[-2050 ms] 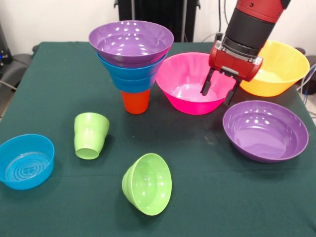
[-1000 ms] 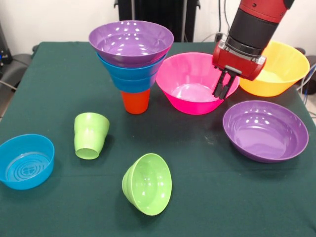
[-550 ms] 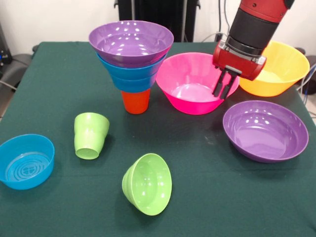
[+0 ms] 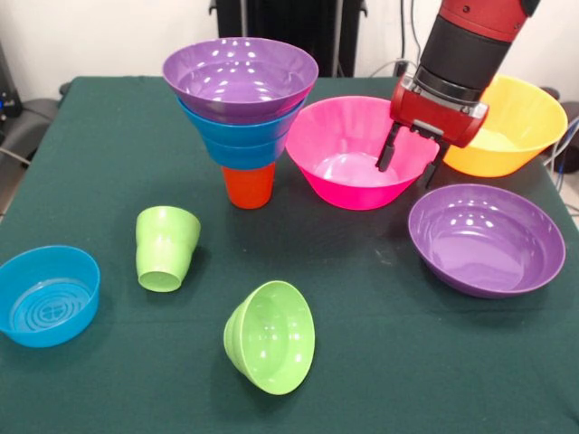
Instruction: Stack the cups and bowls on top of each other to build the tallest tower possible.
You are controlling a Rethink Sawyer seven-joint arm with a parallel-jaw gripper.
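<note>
Orange cup [image 4: 248, 185] stands inverted, axis vertical, carrying two blue bowls [image 4: 241, 140] and one purple bowl [image 4: 240, 77], mouths up, left of the counter's [image 4: 380, 362] centre, toward the back. Gripper [image 4: 409, 165] jaws spread wide astride the pink bowl's [image 4: 348, 149] right rim, holding nothing.

The room is bright and the light comes from above. Little white shiny spots sit inside the top purple bowl [image 4: 241, 77] and the other purple bowl [image 4: 486, 239]. A bigger white shine lies in the bottom of the pink bowl [image 4: 348, 158]. Soft dark shadows lie on the green tabletop [image 4: 380, 362] beside the green cup [image 4: 166, 247] and under the green bowl [image 4: 270, 336]. Everything looks sharp, with no blur. The straight edges stay straight.
</note>
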